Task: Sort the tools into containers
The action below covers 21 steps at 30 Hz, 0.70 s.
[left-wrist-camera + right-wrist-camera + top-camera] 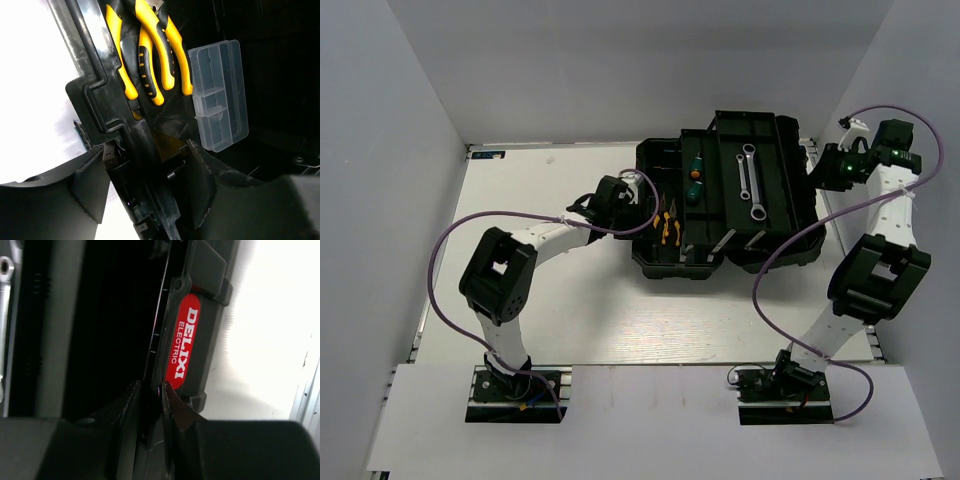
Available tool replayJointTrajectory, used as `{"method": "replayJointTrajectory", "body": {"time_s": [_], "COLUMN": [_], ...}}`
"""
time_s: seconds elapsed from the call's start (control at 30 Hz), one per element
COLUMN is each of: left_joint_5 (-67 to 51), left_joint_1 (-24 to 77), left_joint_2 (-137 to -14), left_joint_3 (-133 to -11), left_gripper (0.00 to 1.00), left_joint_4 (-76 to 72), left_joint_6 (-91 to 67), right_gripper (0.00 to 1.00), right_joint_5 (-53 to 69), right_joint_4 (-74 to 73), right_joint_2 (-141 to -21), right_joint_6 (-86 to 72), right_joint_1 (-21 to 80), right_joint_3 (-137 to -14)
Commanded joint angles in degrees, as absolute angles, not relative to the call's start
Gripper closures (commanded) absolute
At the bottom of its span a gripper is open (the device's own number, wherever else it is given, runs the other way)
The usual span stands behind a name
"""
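The left pincer (146, 152) is released, its fingers spread to either side of the left wall of the toolbox (665, 262). Just inside that wall lie the yellow-handled pliers (152, 55), beside a clear compartment box (220, 95). The right pincer (150, 390) is clenched on a thin edge of the toolbox lid (205, 270), next to the red label (182, 342). The toolbox stands open near the far right corner of the desk (570, 320). Two green-handled screwdrivers (695, 192) lie in a middle compartment. A long silver wrench (756, 190) and a smaller wrench (743, 175) lie in the tray to their right.
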<state>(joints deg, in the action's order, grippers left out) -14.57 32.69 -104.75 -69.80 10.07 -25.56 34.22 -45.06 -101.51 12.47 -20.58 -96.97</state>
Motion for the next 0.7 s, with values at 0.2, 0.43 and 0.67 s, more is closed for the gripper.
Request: {"method": "replayJointTrajectory", "body": {"time_s": [0.2,0.43,0.67], "left_joint_5": [-15.29,-15.82,-15.82], "left_joint_1": [33.57,34.1,34.1], "left_joint_2": [-104.33,-104.85,-105.47], "left_joint_3": [-71.28,-72.42,-73.56], "left_gripper": [0.39,0.39,0.4], "left_joint_4": [10.37,10.37,9.84], "left_joint_6": [-24.52,-24.52,-24.52], "right_gripper": [1.0,1.0,1.0], "right_joint_5": [39.29,36.92,33.58], "right_joint_4": [-46.84,-49.39,-47.9], "right_joint_2": [-92.2,-91.41,-90.44], "right_joint_6": [10.2,9.76,8.26], "right_joint_1": [-12.66,-5.64,5.96], "right_joint_3": [-106.34,-110.21,-108.9]}}
